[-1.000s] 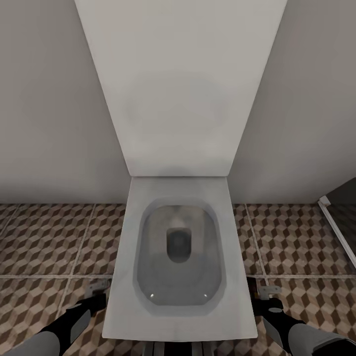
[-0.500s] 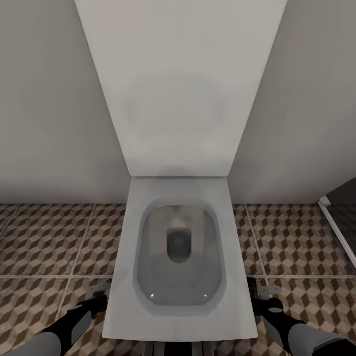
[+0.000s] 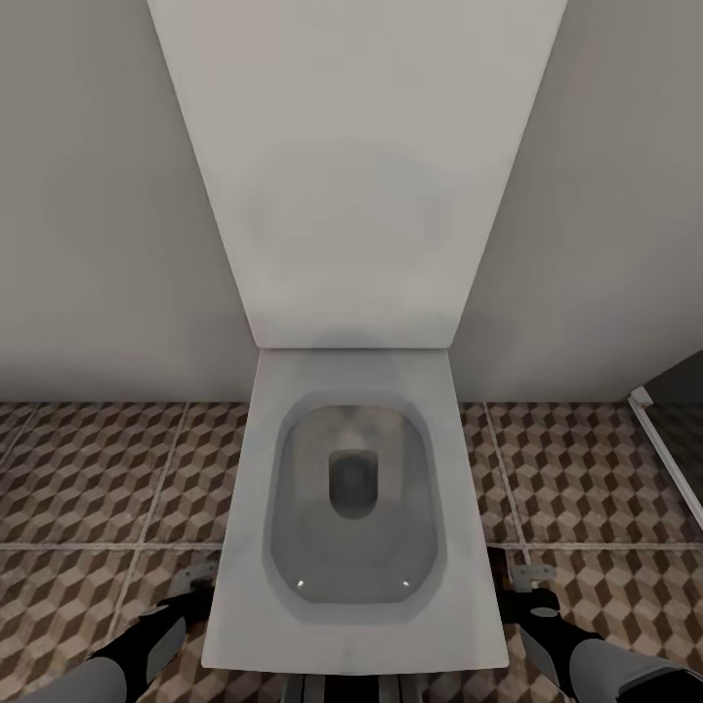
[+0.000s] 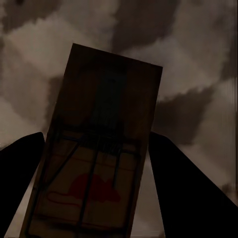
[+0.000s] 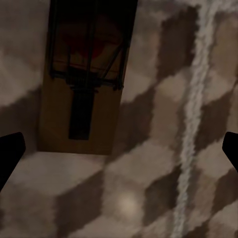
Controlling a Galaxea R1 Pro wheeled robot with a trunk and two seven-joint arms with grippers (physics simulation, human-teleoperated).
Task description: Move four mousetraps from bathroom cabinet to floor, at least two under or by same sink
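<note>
One mousetrap [image 4: 99, 148], a flat brown wooden rectangle with dark wire and a red mouse print, sits between the dark fingers [image 4: 186, 188] of my left gripper [image 4: 96, 134], which looks shut on it just above the bathroom floor [image 4: 198, 59]. Another mousetrap [image 5: 87, 79] lies flat on the floor tiles [image 5: 148, 188]; my right gripper [image 5: 124, 139] hangs open over it, fingers wide apart and clear of it. In the head view my left gripper [image 3: 190, 596] and right gripper [image 3: 517, 578] hang low on either side of the toilet. The cabinet and the bathroom sink are out of view.
A white toilet [image 3: 244, 547] with its lid raised stands straight ahead against the grey wall [image 3: 88, 215]. Cube-patterned floor tiles [image 3: 98, 469] spread to both sides. A white-framed shower edge [image 3: 664, 449] with dark floor is at the right.
My left arm has drawn back a little toward the picture's bottom edge. The right arm and the view have stayed still.
</note>
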